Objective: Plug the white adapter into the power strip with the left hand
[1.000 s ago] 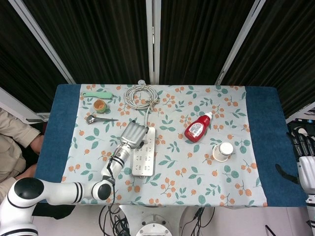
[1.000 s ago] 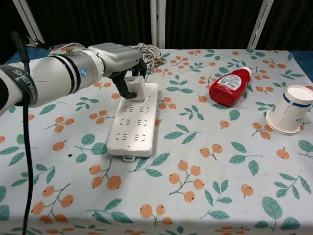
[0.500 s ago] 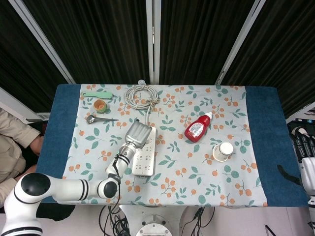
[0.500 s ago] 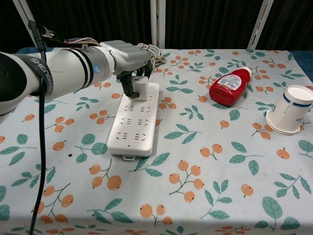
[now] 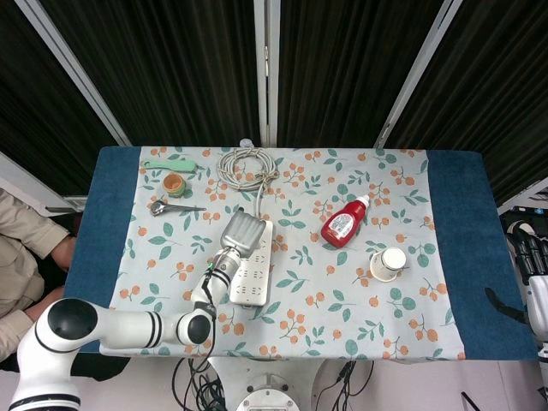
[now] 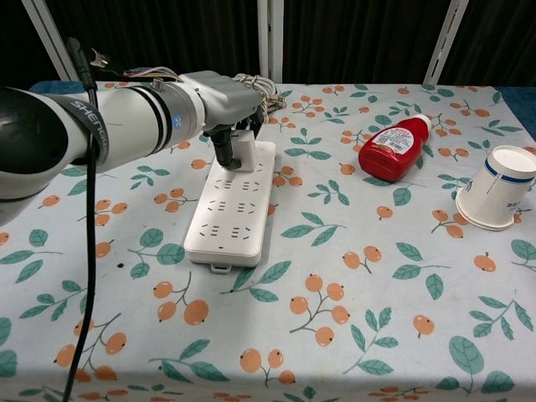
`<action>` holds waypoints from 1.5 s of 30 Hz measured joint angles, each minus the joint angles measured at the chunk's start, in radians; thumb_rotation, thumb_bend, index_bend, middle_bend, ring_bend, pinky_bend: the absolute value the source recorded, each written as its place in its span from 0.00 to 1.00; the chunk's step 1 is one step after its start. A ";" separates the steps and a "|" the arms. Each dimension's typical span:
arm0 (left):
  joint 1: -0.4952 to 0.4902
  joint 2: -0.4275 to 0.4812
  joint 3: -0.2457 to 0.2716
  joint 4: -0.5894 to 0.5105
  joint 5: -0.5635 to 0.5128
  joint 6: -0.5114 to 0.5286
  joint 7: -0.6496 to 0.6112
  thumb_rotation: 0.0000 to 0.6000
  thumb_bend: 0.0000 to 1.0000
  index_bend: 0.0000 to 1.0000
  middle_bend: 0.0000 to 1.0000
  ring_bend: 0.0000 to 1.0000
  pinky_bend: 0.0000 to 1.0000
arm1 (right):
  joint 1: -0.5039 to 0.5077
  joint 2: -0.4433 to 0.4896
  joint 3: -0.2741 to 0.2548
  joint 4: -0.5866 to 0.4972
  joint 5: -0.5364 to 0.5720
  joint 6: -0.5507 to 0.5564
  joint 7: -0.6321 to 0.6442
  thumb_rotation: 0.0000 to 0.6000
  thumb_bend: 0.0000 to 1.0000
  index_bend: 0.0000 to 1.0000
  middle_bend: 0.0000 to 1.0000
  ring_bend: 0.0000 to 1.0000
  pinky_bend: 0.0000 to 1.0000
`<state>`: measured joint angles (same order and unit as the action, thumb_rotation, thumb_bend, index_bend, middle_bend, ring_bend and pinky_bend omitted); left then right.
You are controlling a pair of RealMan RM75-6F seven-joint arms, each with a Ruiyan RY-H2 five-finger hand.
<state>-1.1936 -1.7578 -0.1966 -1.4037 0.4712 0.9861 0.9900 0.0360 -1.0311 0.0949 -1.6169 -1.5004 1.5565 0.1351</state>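
Observation:
The white power strip (image 6: 232, 208) lies lengthwise near the table's middle left, also seen from above as the power strip (image 5: 248, 275). My left hand (image 6: 224, 102) grips the white adapter (image 6: 244, 153) and holds it down on the far end of the strip. From above the left hand (image 5: 241, 229) covers the adapter. Whether the adapter's pins sit fully in the sockets is hidden. My right hand (image 5: 533, 278) hangs off the table's right edge, partly cut off by the frame; nothing shows in it.
The strip's coiled cable (image 5: 246, 165) lies at the back. A red bottle (image 6: 394, 147) and an upside-down paper cup (image 6: 497, 187) lie to the right. A small orange pot (image 5: 173, 184), a green tool (image 5: 169, 164) and a metal tool (image 5: 170, 206) sit back left.
My left hand has kept holding the adapter on the strip's far end. The strip has shifted slightly. The right hand stays put.

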 measured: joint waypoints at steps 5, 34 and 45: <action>-0.001 -0.009 0.007 0.009 -0.001 0.001 -0.006 1.00 0.46 0.84 0.95 0.77 0.30 | -0.001 0.000 0.001 0.000 0.000 0.001 -0.002 1.00 0.16 0.00 0.00 0.00 0.00; 0.045 -0.012 0.013 -0.003 0.096 0.046 -0.076 1.00 0.11 0.40 0.56 0.49 0.29 | -0.002 -0.002 0.002 -0.011 -0.004 0.002 -0.014 1.00 0.16 0.00 0.00 0.00 0.00; 0.044 -0.012 0.005 -0.004 0.086 0.041 -0.068 1.00 0.11 0.28 0.42 0.34 0.25 | -0.004 0.000 0.004 -0.007 -0.001 0.003 -0.007 1.00 0.16 0.00 0.00 0.00 0.00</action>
<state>-1.1493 -1.7700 -0.1915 -1.4079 0.5574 1.0273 0.9224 0.0323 -1.0313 0.0986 -1.6235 -1.5016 1.5597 0.1280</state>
